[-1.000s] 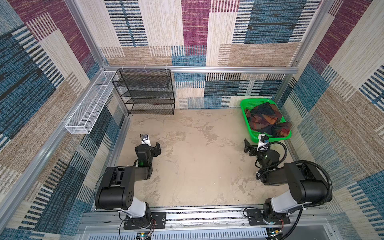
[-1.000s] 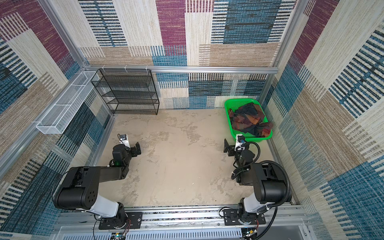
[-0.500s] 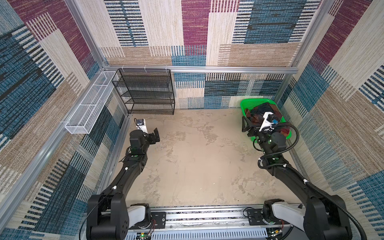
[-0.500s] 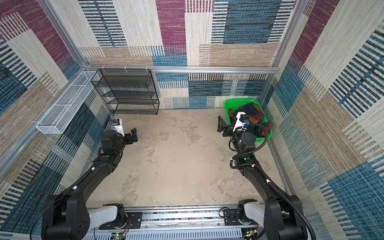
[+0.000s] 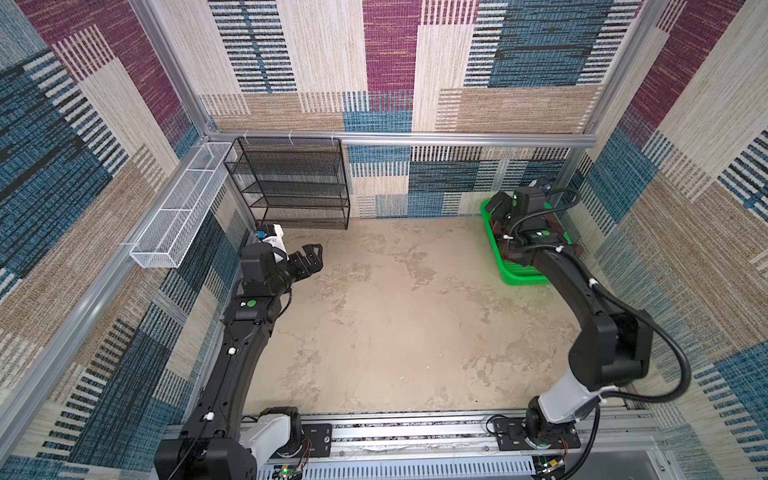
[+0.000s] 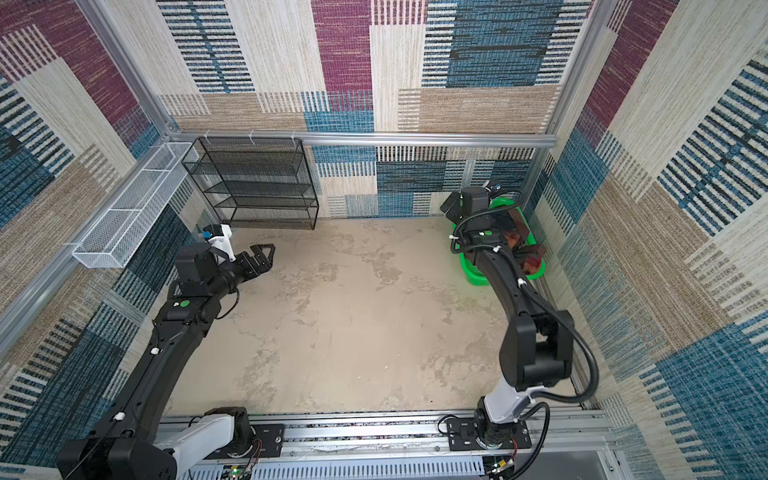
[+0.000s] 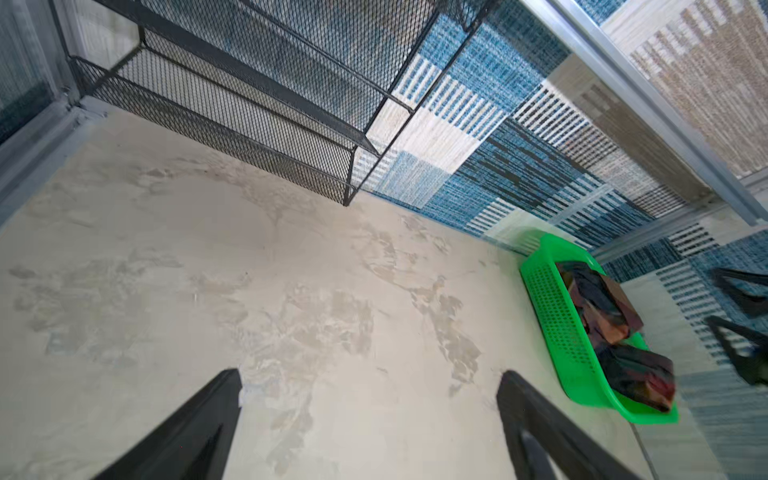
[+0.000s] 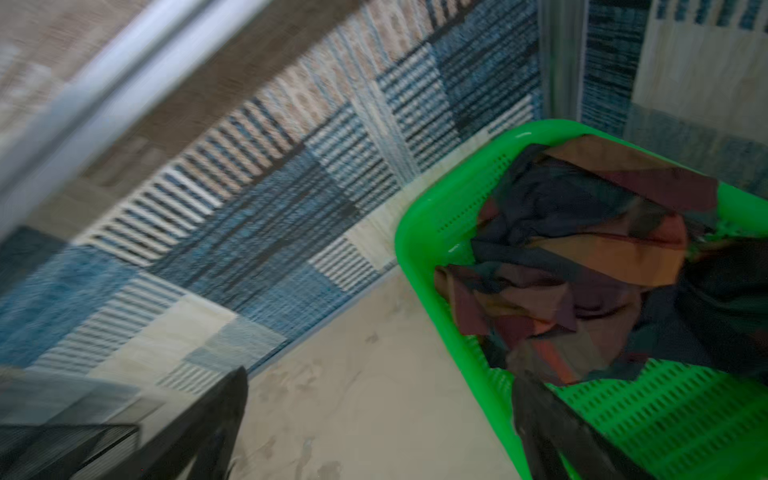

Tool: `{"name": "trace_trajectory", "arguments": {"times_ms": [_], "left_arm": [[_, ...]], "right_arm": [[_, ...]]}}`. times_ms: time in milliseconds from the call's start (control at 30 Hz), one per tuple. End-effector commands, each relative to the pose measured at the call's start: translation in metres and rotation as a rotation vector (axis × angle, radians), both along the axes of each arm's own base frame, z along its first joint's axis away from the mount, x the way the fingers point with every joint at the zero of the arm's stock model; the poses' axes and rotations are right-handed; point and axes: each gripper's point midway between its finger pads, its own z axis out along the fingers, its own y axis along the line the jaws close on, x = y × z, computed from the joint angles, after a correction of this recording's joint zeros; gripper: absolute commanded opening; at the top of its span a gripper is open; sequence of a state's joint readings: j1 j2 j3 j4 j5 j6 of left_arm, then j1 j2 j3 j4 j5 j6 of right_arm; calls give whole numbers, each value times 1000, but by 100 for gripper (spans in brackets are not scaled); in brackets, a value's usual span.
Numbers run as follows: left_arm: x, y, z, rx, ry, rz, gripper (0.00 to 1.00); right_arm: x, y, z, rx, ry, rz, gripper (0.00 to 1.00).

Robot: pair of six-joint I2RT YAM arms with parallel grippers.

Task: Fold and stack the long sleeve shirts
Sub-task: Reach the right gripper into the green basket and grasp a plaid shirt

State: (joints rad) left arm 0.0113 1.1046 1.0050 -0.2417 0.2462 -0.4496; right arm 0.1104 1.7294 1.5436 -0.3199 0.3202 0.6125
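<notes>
At the far right corner of the table (image 5: 395, 332), the plaid shirt (image 8: 582, 257) lies crumpled inside the green basket (image 8: 415, 232), and a part of it lies over the rim. The right gripper (image 8: 378, 378) hangs just above the basket with its jaws wide apart and nothing between them. I think it is opened so much in order to take a thick bunch of cloth.

The left gripper (image 5: 311, 255) hovers over the left side of the table, near the black mesh rack (image 5: 291, 187). It is also fully open and empty, well apart from the shirt. Probably it waits there so that the middle is free for spreading.

No fold is made yet, so the task is at its beginning. The right wrist view is blurred, and I cannot tell collar from sleeve.
</notes>
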Motion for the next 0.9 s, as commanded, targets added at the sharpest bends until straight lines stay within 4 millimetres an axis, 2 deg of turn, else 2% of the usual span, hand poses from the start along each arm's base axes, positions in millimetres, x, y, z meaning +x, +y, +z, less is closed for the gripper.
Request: {"name": "trace_trajectory", "arguments": {"times_ms": [0,133,200,333,467,567,700,867], "left_arm": [[-31,-7,-42,-29,229,-33,99],[-53,-7,-65,-3,318,-48,99],[-60,-11,-70,-16,330,-64,99],[-64,-24,-72,-70,324,-114,99],[-63,-25,-73,-71,332,-118,100],[-63,-27,-74,-81,340,-133,99],[-64,-30,-75,-87,344,-146,98],[-62,-31,-77,-92,352,-152,97]], "right_arm": [[-7,-33,-48,-113,235,-166,100],[19,-56,-82,-79,325,-200,99],[29,-69,-86,-77,329,-218,98],[47,-91,-104,-64,358,-234,96],[61,-105,-126,-52,404,-259,95],[73,-108,-148,6,438,-247,94],[79,-113,-180,73,483,-250,92],[82,-108,-214,113,521,-220,81]]}}
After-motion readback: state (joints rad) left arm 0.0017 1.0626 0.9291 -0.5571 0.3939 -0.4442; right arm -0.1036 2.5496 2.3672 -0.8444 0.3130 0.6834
